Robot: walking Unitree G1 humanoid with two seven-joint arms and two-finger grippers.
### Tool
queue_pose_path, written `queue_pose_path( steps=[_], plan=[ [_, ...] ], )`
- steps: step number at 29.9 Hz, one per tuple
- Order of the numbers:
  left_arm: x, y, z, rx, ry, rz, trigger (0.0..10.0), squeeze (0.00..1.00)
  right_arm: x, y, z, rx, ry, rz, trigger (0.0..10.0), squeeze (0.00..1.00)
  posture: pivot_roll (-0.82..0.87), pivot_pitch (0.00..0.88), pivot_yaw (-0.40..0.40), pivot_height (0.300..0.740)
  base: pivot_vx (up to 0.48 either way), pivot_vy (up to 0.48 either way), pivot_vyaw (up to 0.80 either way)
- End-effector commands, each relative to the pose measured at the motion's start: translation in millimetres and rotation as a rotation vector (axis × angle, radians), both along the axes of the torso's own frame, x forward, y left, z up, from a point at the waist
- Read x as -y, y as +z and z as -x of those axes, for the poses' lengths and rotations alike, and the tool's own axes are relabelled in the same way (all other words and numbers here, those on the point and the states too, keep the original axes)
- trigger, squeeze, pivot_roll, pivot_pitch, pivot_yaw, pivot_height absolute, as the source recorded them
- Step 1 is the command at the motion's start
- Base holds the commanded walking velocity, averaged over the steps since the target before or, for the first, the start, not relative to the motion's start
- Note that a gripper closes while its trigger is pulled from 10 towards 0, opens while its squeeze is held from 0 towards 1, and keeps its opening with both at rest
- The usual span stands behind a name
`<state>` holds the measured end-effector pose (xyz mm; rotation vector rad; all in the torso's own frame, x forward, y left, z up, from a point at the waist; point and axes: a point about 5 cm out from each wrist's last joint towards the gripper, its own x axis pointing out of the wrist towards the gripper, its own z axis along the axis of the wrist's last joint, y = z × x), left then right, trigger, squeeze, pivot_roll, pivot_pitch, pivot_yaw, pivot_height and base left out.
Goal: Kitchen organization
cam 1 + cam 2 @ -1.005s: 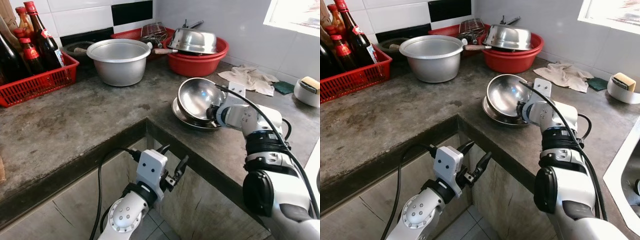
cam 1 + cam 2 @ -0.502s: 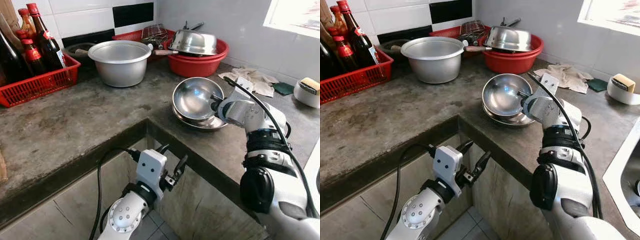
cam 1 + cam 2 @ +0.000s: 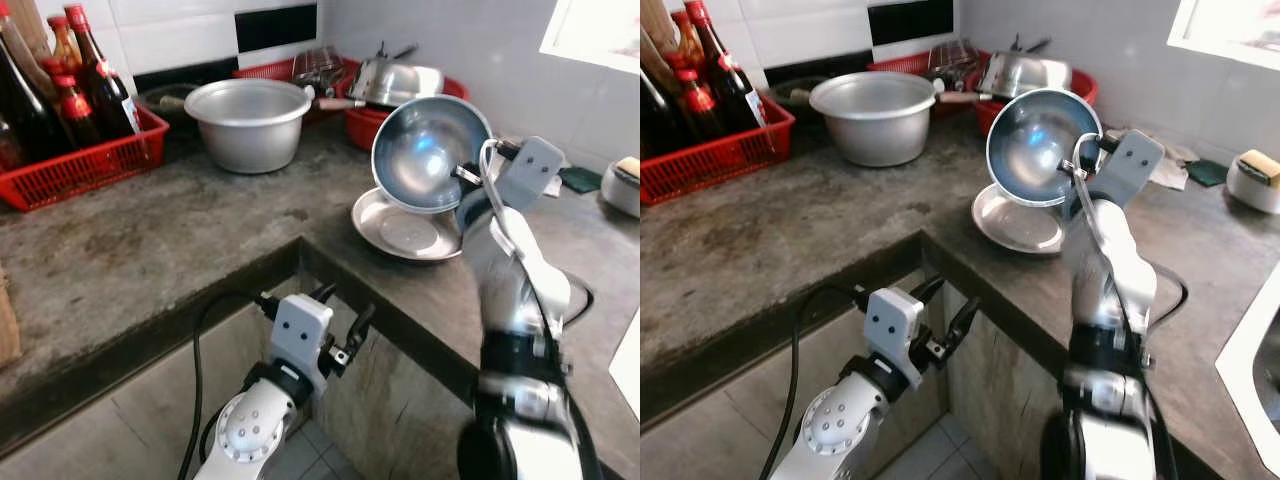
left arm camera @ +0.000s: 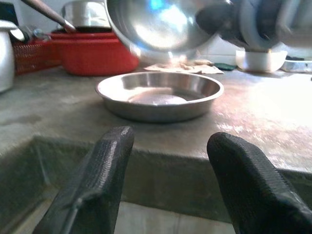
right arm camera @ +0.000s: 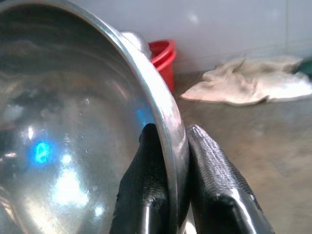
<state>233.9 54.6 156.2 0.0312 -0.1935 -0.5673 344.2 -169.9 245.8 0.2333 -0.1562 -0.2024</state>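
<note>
Since half a second back, when it still sat nested on the shallow steel dish point(image 3: 405, 228), the steel bowl point(image 3: 428, 152) has come up off the counter point(image 3: 170, 240) and now hangs tipped on edge above the dish, inside facing the camera. Right gripper point(image 5: 171, 161) has it by the rim: one black finger inside the wall, one outside, pinched tight on the metal. Means the stack is split and the pick is done; bowl is mid-carry, destination not obvious yet, my guess the red basin point(image 3: 372, 118) or the big aluminium pot point(image 3: 247, 120) area at the back.

Left gripper point(image 4: 168, 170) idles below the counter edge, fingers spread, holding nothing.

View differences:
- Right wrist shows the actual pinch on the rim, plus a rag point(image 5: 248, 83) on the counter behind. Head views hide the contact behind the wrist.
- Left wrist looks in low across the counter edge: dish is empty, sitting flat, bowl clear above it, no contact.
- Head views give layout: red crate point(image 3: 80, 165) of bottles on the robot's left.
</note>
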Motion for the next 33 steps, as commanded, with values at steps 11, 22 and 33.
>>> queue_pose_path(
  steps=[11,22,33],
  plan=[
    [-5.3,9.1,-2.7,0.035,0.039,0.010,10.0,0.00,-14.4,-3.5,71.1,0.214,0.017,0.409,0.0,0.00,0.08,0.011,-0.047,0.740,0.000,0.000,0.00],
    [-4.5,13.2,-9.1,0.059,0.062,0.016,10.0,0.00,-13.0,-6.3,78.8,0.234,-0.031,0.380,0.0,0.00,0.08,0.000,-0.050,0.740,0.000,0.000,0.00],
    [-6.0,12.6,-10.9,0.060,0.070,0.011,10.0,0.00,-20.1,-10.1,72.9,0.218,0.009,0.360,10.0,0.00,0.08,0.000,-0.055,0.740,0.000,0.000,0.00]
  ],
)
